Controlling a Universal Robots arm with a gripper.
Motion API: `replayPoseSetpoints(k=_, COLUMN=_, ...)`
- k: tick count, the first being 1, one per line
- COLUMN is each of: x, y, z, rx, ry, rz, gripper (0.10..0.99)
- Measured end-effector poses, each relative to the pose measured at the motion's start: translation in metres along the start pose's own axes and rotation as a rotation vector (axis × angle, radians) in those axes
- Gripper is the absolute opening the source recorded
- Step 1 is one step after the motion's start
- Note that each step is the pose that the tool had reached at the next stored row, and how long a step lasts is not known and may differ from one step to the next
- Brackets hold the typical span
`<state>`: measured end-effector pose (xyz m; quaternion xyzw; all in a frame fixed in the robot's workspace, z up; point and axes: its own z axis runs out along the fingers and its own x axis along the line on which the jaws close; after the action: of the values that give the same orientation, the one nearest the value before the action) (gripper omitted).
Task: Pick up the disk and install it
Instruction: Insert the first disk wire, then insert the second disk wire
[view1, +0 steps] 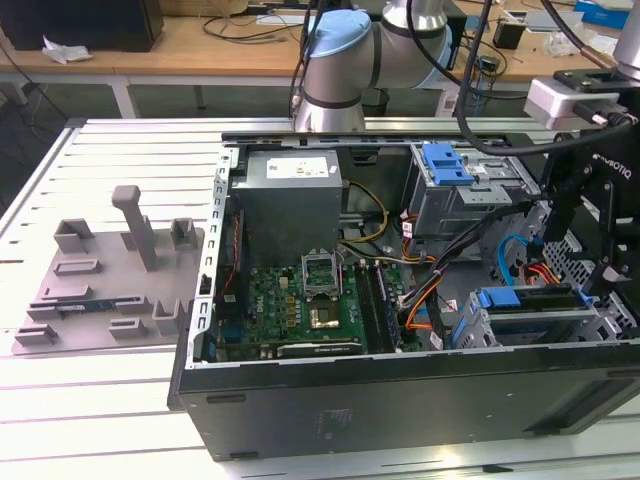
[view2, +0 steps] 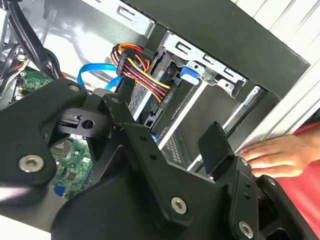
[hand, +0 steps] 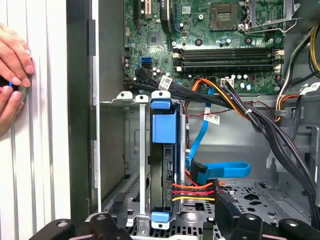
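Observation:
The disk (hand: 162, 165) stands on edge in the drive cage (hand: 131, 150) of the open computer case, with blue rails at its ends and red, yellow and black power wires (hand: 192, 192) running to it. In the exterior view the disk (view1: 530, 300) lies in the cage at the case's right end. My gripper (hand: 167, 224) hovers just above the cage, open, its fingers (hand: 231, 215) well apart on either side of the disk's end and not touching it. One black finger pad (view2: 215, 147) shows in the second wrist view.
A person's hands (hand: 12, 75) rest on the table beside the case wall (hand: 80, 125); both hands are clear of my fingers. Blue data cable (hand: 220, 170), cable bundles and the motherboard (view1: 300, 300) fill the case. A grey fixture plate (view1: 100, 280) lies at the exterior view's left.

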<state>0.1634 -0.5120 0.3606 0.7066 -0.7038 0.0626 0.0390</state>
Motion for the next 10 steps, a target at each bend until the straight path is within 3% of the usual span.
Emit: replayPoseSetpoints(k=10, x=0.0000, y=0.0000, z=-0.0002, rx=0.000, ry=0.0012, rz=-0.003, gripper=0.784)
